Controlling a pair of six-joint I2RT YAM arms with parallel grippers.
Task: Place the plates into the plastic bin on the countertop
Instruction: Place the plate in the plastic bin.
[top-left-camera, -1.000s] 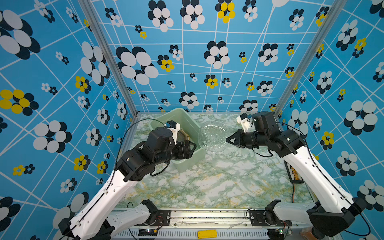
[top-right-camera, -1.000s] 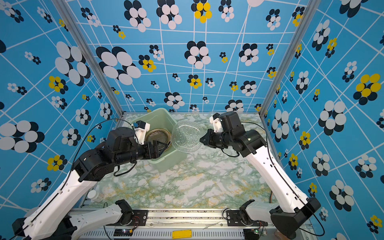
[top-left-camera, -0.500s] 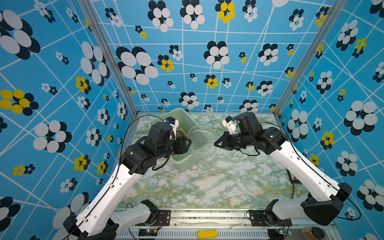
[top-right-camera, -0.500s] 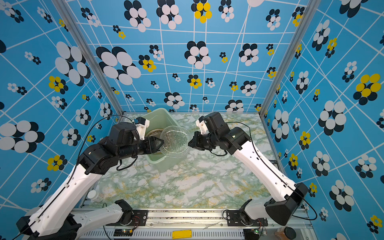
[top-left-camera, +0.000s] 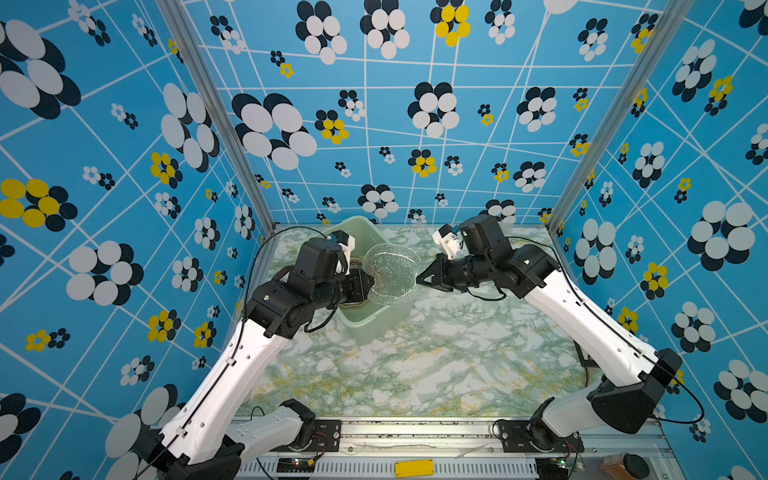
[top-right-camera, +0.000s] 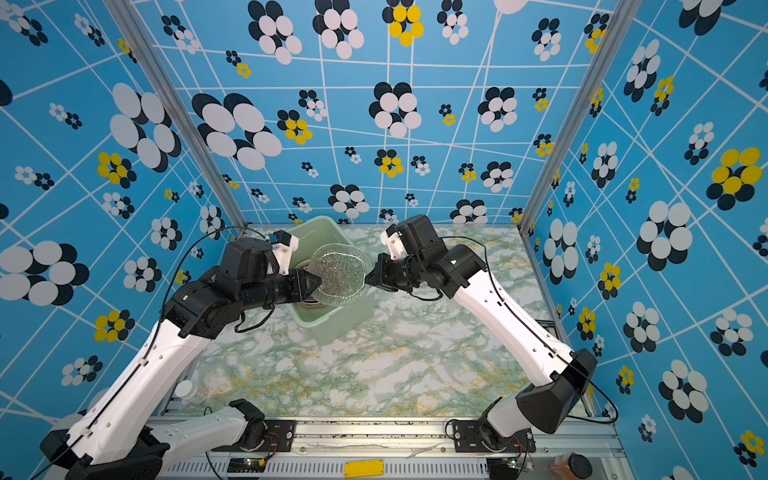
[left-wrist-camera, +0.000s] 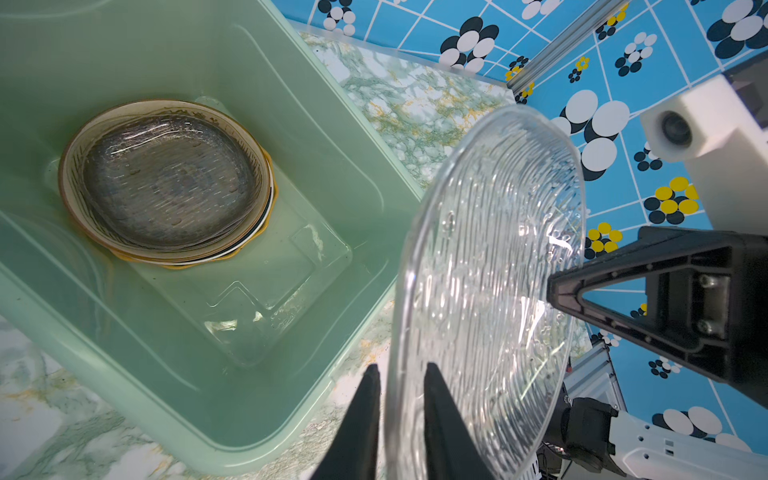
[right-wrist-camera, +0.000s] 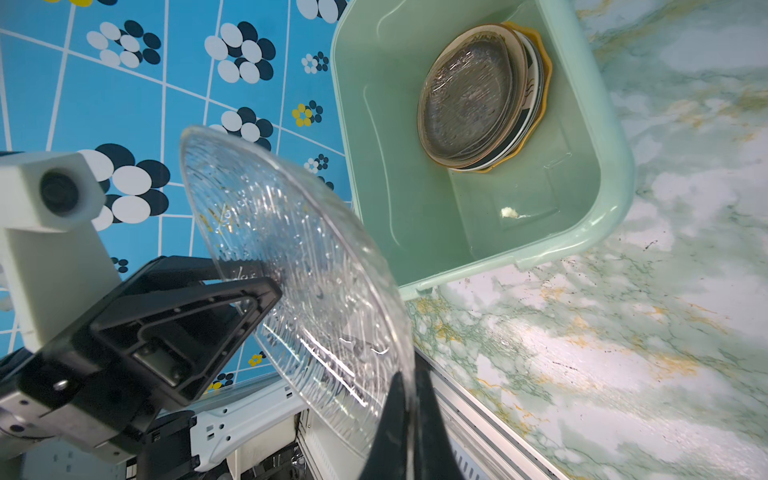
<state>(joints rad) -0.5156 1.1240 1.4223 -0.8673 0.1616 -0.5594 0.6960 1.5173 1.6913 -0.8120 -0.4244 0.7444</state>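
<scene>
while the right gripper pinches one rim of the clear glass plate, held on edge above the mint plastic bin, the left gripper sets its fingers astride the opposite rim; whether they grip is unclear.

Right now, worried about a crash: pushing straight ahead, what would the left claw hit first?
The clear glass plate, whose rim sits inside the left claw; beyond it, probably the right claw.

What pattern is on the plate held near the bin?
The plate is clear glass, ribbed with fine lines and small bubble dots; it shows best in the left wrist view.
</scene>
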